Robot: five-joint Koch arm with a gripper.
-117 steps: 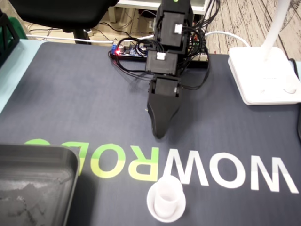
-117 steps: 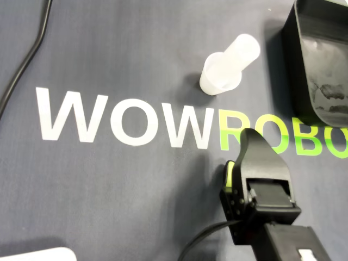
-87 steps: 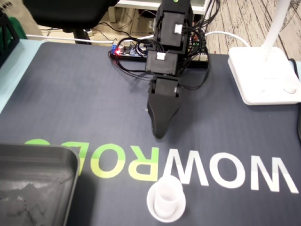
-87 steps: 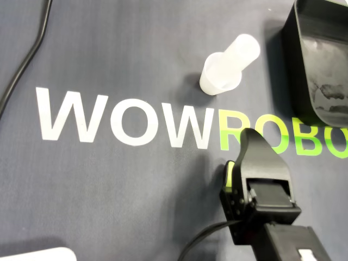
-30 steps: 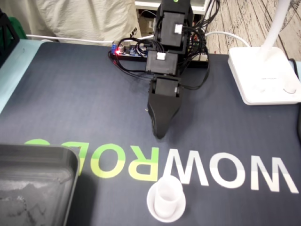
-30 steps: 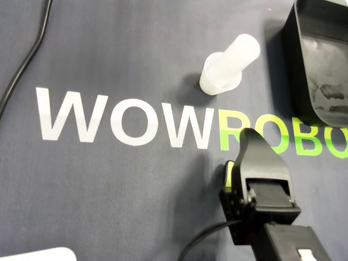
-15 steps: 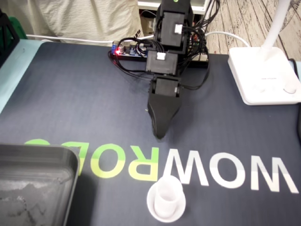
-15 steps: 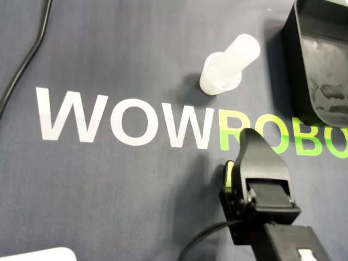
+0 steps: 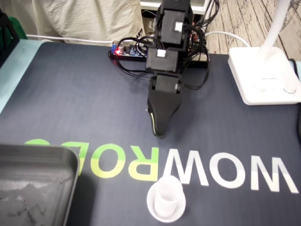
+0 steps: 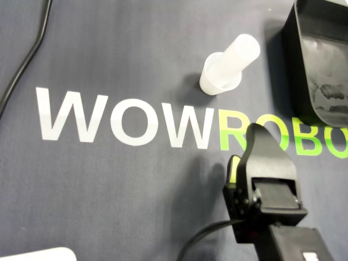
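Right now your gripper (image 9: 159, 133) hangs over the mat (image 10: 109, 190), its tip by the green R of the WOWROBO lettering (image 10: 125, 119). Its jaws are partly open with nothing between them. Your white plastic cup (image 10: 225, 65) stands upright just beyond that lettering, on the side away from the arm, near the last W and apart from the gripper. A black tray (image 10: 296, 65) sits beside the lettering's green end.
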